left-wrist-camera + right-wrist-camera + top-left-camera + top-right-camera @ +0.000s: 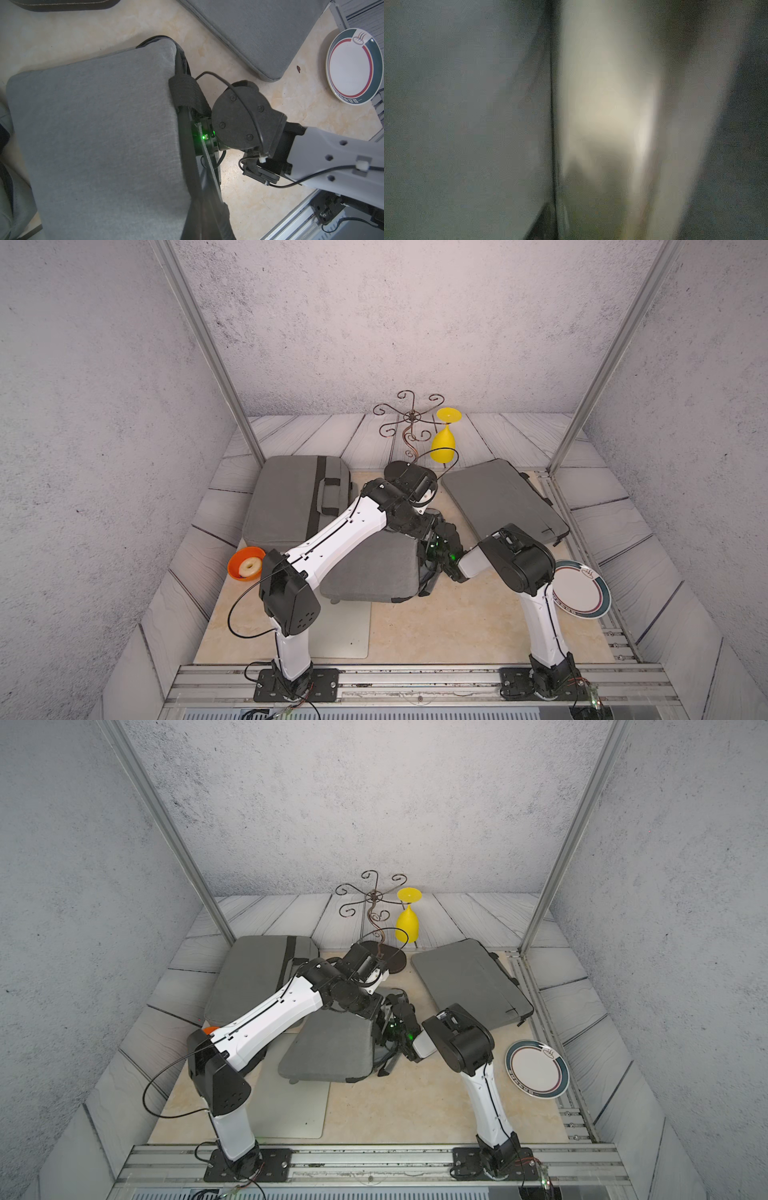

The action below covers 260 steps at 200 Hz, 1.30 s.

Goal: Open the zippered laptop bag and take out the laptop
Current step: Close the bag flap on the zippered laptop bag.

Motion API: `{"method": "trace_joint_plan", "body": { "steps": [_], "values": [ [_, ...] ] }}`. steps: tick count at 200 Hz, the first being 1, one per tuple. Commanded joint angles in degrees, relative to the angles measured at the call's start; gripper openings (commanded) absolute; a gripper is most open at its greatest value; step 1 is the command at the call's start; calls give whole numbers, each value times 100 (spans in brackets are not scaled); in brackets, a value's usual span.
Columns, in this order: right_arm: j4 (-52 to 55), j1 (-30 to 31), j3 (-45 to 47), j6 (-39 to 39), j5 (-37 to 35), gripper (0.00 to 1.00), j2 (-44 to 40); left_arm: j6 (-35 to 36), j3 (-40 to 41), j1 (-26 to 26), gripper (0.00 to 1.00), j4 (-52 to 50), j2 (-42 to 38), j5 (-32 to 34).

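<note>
Table (478,626): pale marble-look top with grey plank borders; everything stands on it.
Back bags: one grey laptop bag (282,497) lies flat at the back left and another (498,493) at the back right, both well apart from the grippers.
Centre laptop bag (370,572): lies in the middle, between the two arms. Its edge with the black handle strap (187,91) faces the robot's right side and runs from front to back. The long axis seems to follow this edge, but the left arm covers the far end. The upper panel is tilted, with the strap edge raised and the opposite edge low.
Silver laptop (349,630): closed and flat at the front of the table, outside the bag; its far edge goes under the centre laptop bag.
Left gripper (440,533): comes down over the raised strap edge. The fingers are together and appear clamped on the dark rim of the bag; the tips themselves are hidden.
Right gripper (436,562): pushed under the raised panel from the right, so the bag lies around and above it. I cannot tell if its fingers are apart, because its wrist view is only blur.
Plate (579,591): white with a red and green rim, at the front right.
Wire stand (409,416): at the back centre.
Yellow goblet (444,448): hangs upside down on the wire stand.
Orange bowl (233,568): at the left, holding a pale ring (250,566).
</note>
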<state>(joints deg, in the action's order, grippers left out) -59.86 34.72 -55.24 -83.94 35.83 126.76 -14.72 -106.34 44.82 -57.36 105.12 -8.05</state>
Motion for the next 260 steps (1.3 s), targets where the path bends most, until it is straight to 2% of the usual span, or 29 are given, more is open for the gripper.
{"method": "trace_joint_plan", "body": {
  "steps": [1, 37, 98, 144, 173, 213, 260],
  "values": [
    [-158, 44, 110, -47, -117, 18, 84, 64, 100, -36, 0, 305, -310, -204],
    [-249, -53, 495, 70, -184, 10, -442, -21, 611, -148, 0, 485, -514, -205],
    [321, -265, 1163, 545, -136, 6, -1695, -77, 1101, -237, 0, 651, -643, -237],
    [1392, -485, 1704, 1139, -381, 4, -2875, -86, 1242, -247, 0, 700, -589, -443],
    [1827, -772, 1933, 1352, -315, 3, -3379, -22, 1322, -245, 0, 690, -557, -752],
    [2431, -1207, 2181, 1647, -72, 3, -3993, 13, 1579, -245, 0, 730, -605, -770],
    [4276, -1790, 2113, 2547, 217, 2, -5123, -85, 1796, -243, 0, 1012, -544, -879]
  ]
}}
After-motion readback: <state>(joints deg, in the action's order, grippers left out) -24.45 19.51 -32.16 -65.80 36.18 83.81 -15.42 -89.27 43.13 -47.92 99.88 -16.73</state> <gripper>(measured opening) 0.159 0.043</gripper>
